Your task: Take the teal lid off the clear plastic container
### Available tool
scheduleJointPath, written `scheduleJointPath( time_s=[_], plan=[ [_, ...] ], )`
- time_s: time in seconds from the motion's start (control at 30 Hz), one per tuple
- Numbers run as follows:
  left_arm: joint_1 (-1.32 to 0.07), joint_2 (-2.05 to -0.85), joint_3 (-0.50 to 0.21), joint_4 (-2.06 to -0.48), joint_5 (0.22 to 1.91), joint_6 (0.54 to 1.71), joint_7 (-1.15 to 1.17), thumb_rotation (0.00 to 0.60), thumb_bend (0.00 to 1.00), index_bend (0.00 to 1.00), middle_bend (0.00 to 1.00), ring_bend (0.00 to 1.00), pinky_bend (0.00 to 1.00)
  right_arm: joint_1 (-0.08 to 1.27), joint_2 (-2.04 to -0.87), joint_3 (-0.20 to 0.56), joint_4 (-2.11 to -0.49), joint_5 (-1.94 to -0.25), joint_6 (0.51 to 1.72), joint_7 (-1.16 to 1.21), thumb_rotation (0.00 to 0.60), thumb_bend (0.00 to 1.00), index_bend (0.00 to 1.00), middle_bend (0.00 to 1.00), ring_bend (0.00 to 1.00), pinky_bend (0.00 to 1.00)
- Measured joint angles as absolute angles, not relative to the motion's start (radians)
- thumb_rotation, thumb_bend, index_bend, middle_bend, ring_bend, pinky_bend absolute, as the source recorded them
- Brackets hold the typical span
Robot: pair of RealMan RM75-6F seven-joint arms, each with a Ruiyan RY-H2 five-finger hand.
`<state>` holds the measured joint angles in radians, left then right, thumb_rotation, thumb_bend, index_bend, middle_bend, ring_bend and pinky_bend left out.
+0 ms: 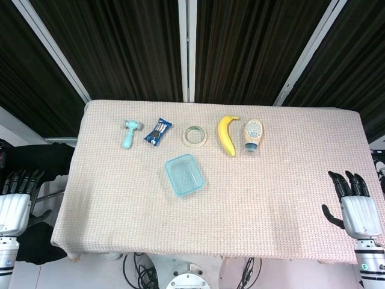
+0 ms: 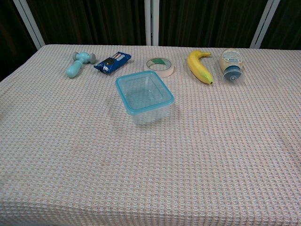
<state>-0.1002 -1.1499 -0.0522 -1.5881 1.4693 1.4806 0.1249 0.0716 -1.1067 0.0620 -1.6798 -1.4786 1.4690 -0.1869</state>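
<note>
A clear plastic container (image 1: 184, 174) (image 2: 145, 100) stands near the middle of the table, with its teal-rimmed lid (image 1: 177, 164) (image 2: 143, 92) seated on top. My left hand (image 1: 14, 195) hangs off the table's left edge, fingers spread and holding nothing. My right hand (image 1: 355, 201) hovers at the table's right front edge, fingers apart and empty. Both hands are far from the container. Neither hand shows in the chest view.
Along the back lie a teal toy hammer (image 1: 129, 132) (image 2: 77, 62), a blue snack packet (image 1: 157, 130) (image 2: 112, 61), a tape roll (image 1: 195, 136) (image 2: 159, 66), a banana (image 1: 227, 134) (image 2: 199, 65) and a squeeze bottle (image 1: 252, 135) (image 2: 231, 66). A woven cloth (image 1: 271, 198) covers the table.
</note>
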Motion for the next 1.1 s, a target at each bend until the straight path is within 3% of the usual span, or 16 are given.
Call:
scheduleJointPath(
  time_s=[0.4, 0.63, 0.83, 0.93, 1.1],
  plan=[
    [-0.107, -1.149, -0.053, -1.612, 1.461, 1.465, 0.159, 0.6, 0.0, 0.11, 0.09, 0.0, 0.0, 0.095, -1.097, 0.058, -1.684, -1.494, 1.431, -0.128, 0.6, 0.27, 0.08, 0.17, 0.0, 0.07],
    [-0.114, -1.149, -0.054, -1.617, 1.484, 1.471, 0.136, 0.6, 0.01, 0.11, 0.1, 0.0, 0.0, 0.154, -1.088, 0.055, -1.689, -1.527, 1.348, -0.039, 0.6, 0.39, 0.06, 0.19, 0.0, 0.09],
    [-0.197, -1.127, -0.07, -1.632, 1.526, 1.383, 0.081, 0.6, 0.28, 0.13, 0.11, 0.0, 0.0, 0.176, -1.071, 0.054, -1.705, -1.559, 1.342, -0.018, 0.6, 0.45, 0.06, 0.21, 0.0, 0.09],
    [-0.28, -1.116, -0.089, -1.638, 1.546, 1.284, 0.049, 0.6, 0.45, 0.14, 0.13, 0.0, 0.0, 0.167, -1.067, 0.046, -1.72, -1.562, 1.357, -0.031, 0.6, 0.45, 0.06, 0.21, 0.0, 0.09],
    [-0.48, -1.127, -0.134, -1.632, 1.566, 1.054, -0.061, 0.6, 0.62, 0.16, 0.16, 0.01, 0.0, 0.152, -1.067, 0.029, -1.739, -1.568, 1.368, -0.054, 0.6, 0.45, 0.06, 0.21, 0.0, 0.1]
  ],
)
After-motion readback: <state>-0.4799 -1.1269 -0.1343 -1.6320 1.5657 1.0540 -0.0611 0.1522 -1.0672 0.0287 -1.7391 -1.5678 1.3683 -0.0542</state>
